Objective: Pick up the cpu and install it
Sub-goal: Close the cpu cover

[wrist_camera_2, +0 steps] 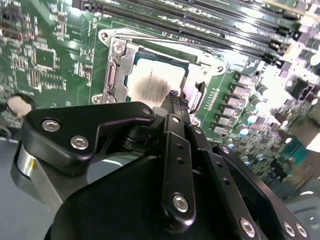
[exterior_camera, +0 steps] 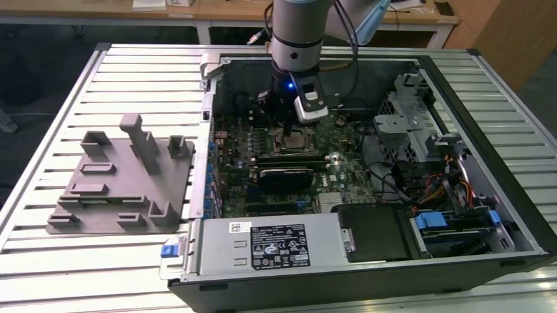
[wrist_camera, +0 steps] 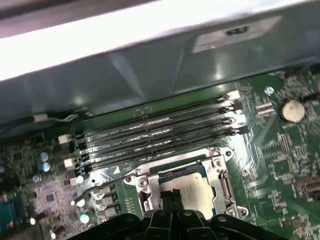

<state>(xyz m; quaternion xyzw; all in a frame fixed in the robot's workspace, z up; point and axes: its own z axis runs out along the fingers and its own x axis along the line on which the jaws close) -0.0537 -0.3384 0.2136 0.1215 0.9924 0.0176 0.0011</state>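
Second wrist view: cpu [wrist_camera_2: 152, 85] sits inside socket frame [wrist_camera_2: 116, 70], hand [wrist_camera_2: 173, 96] near edge.

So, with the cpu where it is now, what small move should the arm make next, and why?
Probably a short straight lift away from the motherboard. The cpu lies flat inside the socket frame in both wrist views, and the gripper sits at its edge with jaws closed together, holding nothing.
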